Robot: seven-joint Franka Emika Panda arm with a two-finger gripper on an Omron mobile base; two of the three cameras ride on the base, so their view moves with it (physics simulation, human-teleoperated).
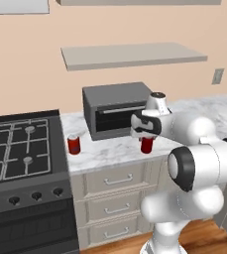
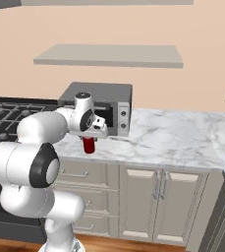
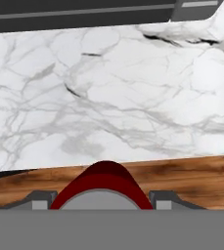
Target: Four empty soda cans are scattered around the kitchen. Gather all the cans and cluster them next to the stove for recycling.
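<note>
A red soda can [image 1: 146, 145] with a silvery top hangs under the hand, with my gripper [image 1: 146, 138] shut on it, over the marble counter [image 1: 110, 149] in front of the grey countertop oven. The same can [image 2: 89, 145] shows below the gripper [image 2: 89, 139] from the right side. In the hand view the can [image 3: 102, 188] sits between the two fingertips [image 3: 40, 199], above the counter's front edge. A second red can [image 1: 74, 144] stands upright on the counter beside the black stove [image 1: 21, 149], to the left of the held one.
The grey box-shaped oven [image 1: 116, 109] stands at the back of the counter against the peach wall, with a shelf [image 1: 130, 54] above it. Drawers and cabinet doors [image 2: 158, 197] run under the counter. Bare marble [image 2: 182, 133] stretches to the right; wood floor [image 3: 191, 176] lies below.
</note>
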